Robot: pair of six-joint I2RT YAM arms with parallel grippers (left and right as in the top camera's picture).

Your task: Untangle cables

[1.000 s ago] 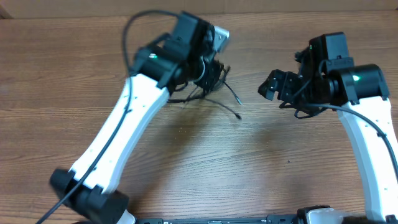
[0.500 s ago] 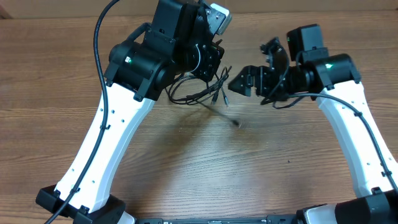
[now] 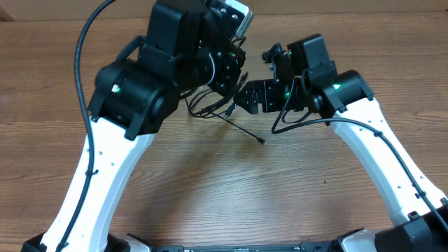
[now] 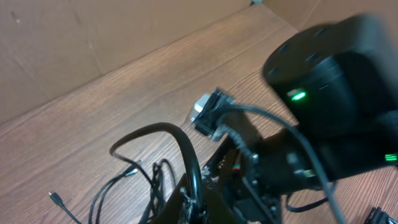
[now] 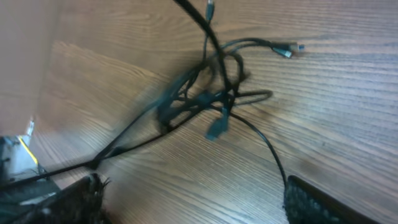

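The cables (image 3: 210, 105) are a tangle of thin black cords hanging from my left gripper above the wooden table, with one strand trailing to a plug (image 3: 262, 141). My left gripper (image 3: 231, 75) is over the tangle. In the left wrist view the left gripper (image 4: 200, 202) is shut on a black cable that arches upward (image 4: 180, 134), and more loops (image 4: 124, 183) hang in the air below it. My right gripper (image 3: 253, 96) is open, just right of the tangle. In the right wrist view its fingers (image 5: 193, 202) are spread wide and empty, with the tangle (image 5: 205, 93) ahead of them and a plug end (image 5: 285, 50) farther off.
The right arm's black wrist with a green light (image 4: 323, 93) fills the right of the left wrist view. The two arms' wrists are very close together over the back middle of the table (image 3: 210, 196). A cardboard wall (image 4: 93, 37) stands beyond the table.
My right gripper has swung left up to the tangle. The left arm has risen toward the camera, still over the cables. The trailing strand has shifted a little.
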